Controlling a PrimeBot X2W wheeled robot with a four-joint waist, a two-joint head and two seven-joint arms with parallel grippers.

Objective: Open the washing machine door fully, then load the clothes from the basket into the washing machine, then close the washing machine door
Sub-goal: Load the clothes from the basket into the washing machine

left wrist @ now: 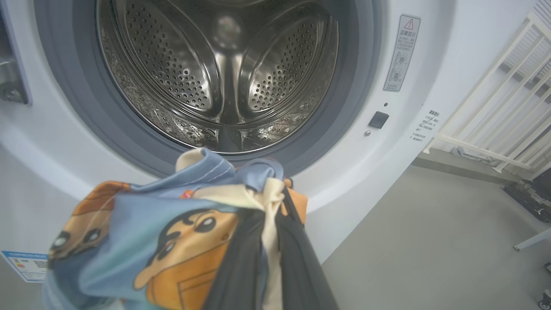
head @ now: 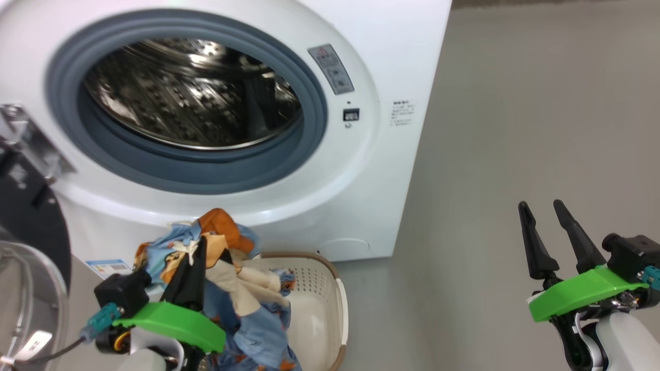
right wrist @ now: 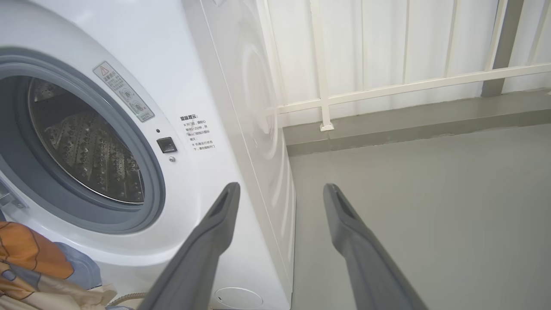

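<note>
The washing machine (head: 392, 62) stands with its steel drum (head: 191, 98) exposed. Its black door (head: 31, 221) with the glass bowl hangs swung out at the left edge. My left gripper (head: 202, 242) is shut on a bunch of the clothes (head: 227, 278), light blue cloth with orange bears. The bunch is lifted above the cream basket (head: 319, 288), and its lower part trails down into the basket. In the left wrist view the clothes (left wrist: 172, 232) hang just below and in front of the drum (left wrist: 219, 73) opening. My right gripper (head: 540, 204) stands open over bare floor to the machine's right, holding nothing.
A white railing (right wrist: 327, 99) runs along a low step behind and right of the machine. Grey floor (head: 515, 129) stretches to the right. A blue label sticker (head: 108, 268) sits low on the machine's front. The door (head: 31, 221) juts out beside my left arm.
</note>
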